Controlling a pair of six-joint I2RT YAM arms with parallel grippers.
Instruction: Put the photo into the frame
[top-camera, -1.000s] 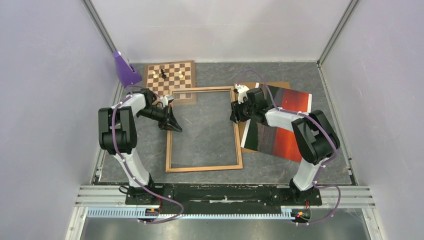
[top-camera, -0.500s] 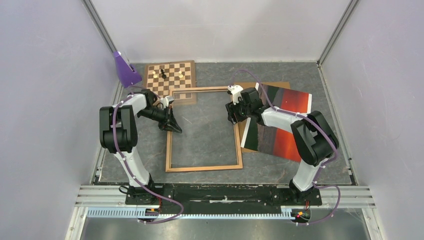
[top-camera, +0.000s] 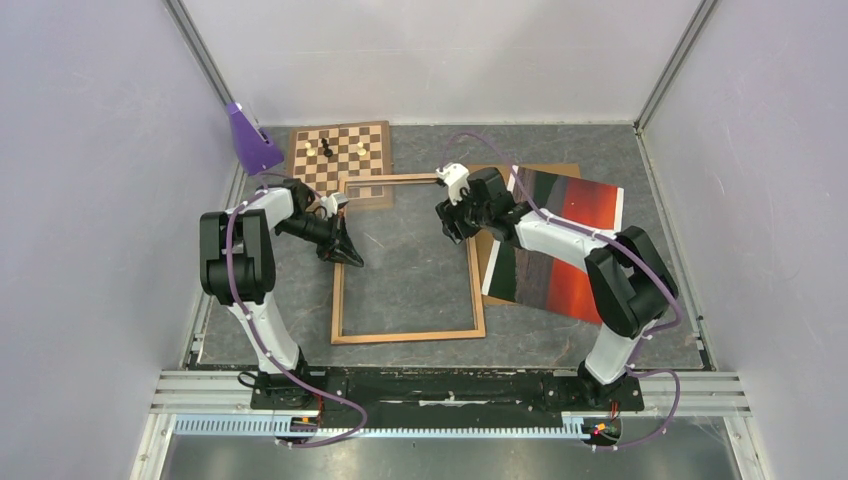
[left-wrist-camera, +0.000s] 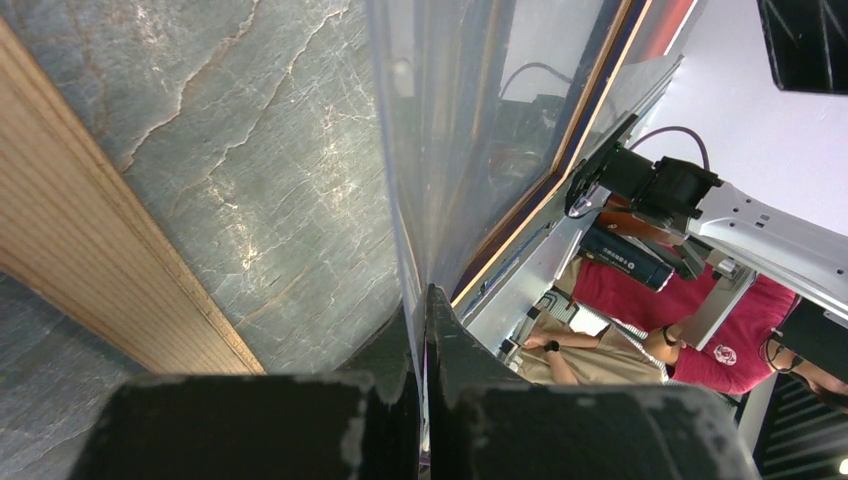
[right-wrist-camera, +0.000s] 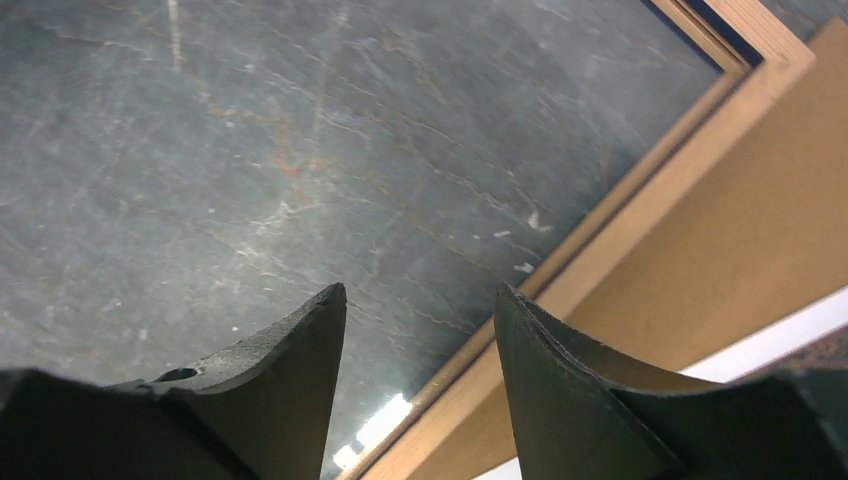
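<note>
Fingers (right-wrist-camera: 290, 370) of my right gripper (top-camera: 446, 220) stand apart and empty over the table (right-wrist-camera: 200, 150) inside the far right corner of the frame (top-camera: 410, 335), photo (top-camera: 570, 270) flat just right of them on the backing board (top-camera: 545, 170), long axis near-to-far, while my left gripper (left-wrist-camera: 420, 320) pinches the clear pane (left-wrist-camera: 470, 130).

grey stone-look table (top-camera: 430, 140). light wood frame (top-camera: 408, 336) lies flat mid-table, bare table showing inside it. chessboard (top-camera: 340, 155) at back left, the frame's back-left corner overlapping its near edge. brown backing board (top-camera: 545, 170) flat on the right, its left edge against the frame's right rail. photo (top-camera: 560, 250) face up, skewed, mostly on top of the board, its near end reaching past it. purple wedge (top-camera: 250, 140) at the back-left corner.
</note>
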